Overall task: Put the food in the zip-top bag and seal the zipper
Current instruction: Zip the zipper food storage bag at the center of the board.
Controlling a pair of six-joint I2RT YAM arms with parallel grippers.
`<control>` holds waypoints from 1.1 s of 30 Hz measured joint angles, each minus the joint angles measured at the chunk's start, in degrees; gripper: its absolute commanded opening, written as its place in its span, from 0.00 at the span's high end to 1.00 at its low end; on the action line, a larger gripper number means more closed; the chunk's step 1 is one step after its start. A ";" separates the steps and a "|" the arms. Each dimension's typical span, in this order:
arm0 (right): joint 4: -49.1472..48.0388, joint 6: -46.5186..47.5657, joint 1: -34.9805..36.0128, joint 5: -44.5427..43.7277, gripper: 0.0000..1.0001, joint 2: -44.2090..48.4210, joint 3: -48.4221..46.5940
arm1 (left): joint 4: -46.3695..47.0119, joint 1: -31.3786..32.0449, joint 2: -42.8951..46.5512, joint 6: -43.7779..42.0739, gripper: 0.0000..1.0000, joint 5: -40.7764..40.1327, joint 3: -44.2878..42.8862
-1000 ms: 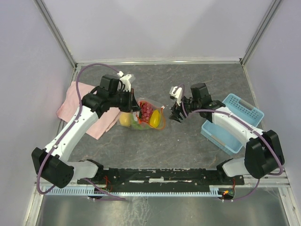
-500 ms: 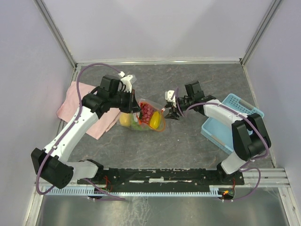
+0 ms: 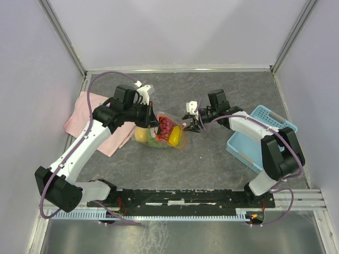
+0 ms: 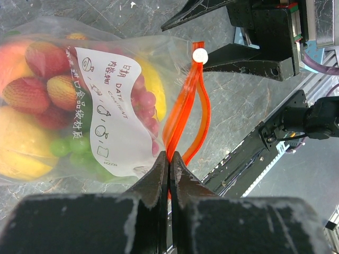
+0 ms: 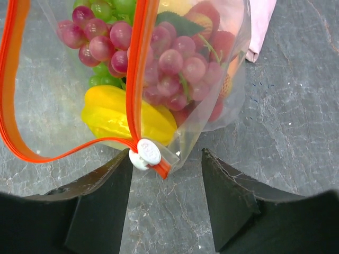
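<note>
The clear zip-top bag (image 3: 159,138) lies on the grey table, full of the food: red grapes (image 5: 175,63), green grapes (image 5: 108,10), a yellow piece (image 5: 114,114) and orange-yellow fruit (image 4: 21,153). Its orange-red zipper (image 4: 183,114) gapes in a loop along most of its length. My left gripper (image 4: 169,155) is shut on one end of that strip. At the other end sits a white slider (image 5: 148,153). My right gripper (image 5: 167,153) is open, its jaws standing either side of the slider and the bag's corner, the left finger (image 5: 100,196) right beside the slider.
A light-blue basket (image 3: 249,151) stands to the right, under the right arm. A pink cloth (image 3: 85,114) lies to the left, beneath the left arm. The frame rail runs along the table's near edge.
My right gripper has moved left up to the bag's slider corner, and its jaws have narrowed a little. The left gripper and the bag have stayed put.
</note>
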State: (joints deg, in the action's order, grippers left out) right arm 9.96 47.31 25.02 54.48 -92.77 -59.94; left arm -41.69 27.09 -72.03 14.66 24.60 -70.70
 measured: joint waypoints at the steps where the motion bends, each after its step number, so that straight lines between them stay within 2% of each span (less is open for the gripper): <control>1: -0.07 0.13 0.11 0.07 0.42 0.00 0.00 | 0.00 0.04 0.00 0.00 0.97 0.00 -0.02; 4: -0.11 0.59 0.50 0.52 0.53 -0.02 0.00 | -0.07 0.15 0.00 0.00 0.97 -0.02 -0.15; 8: -0.07 1.01 0.87 0.90 0.85 -0.02 0.00 | -0.09 0.42 0.00 0.00 0.97 0.00 -0.20; 10: 0.13 1.25 0.92 0.96 0.96 -0.02 0.00 | -0.09 0.42 0.00 0.00 0.97 -0.02 -0.20; 11: 0.46 1.40 0.90 0.94 0.98 0.02 0.00 | -0.09 0.42 0.00 0.00 0.97 -0.02 -0.24; 15: 3.13 1.81 0.92 0.46 0.98 0.96 0.00 | -0.11 0.42 0.00 0.00 0.97 -0.50 -0.31; 21: 6.21 -0.61 0.92 -2.25 0.98 7.15 0.13 | -0.24 0.42 0.09 -0.02 0.85 -2.95 -0.66; 27: 6.29 -8.35 0.94 -6.47 0.98 13.90 1.86 | -0.24 0.42 0.22 0.00 0.70 -5.92 -0.98; 33: 6.21 -18.69 0.98 -10.99 0.98 17.22 3.21 | -0.24 0.42 0.28 0.00 0.62 -6.69 -0.98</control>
State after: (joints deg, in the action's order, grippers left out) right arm 16.16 28.62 26.00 43.48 -75.55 -56.73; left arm -41.93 27.51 -71.75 14.66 17.91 -71.68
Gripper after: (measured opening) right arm 0.026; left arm 0.348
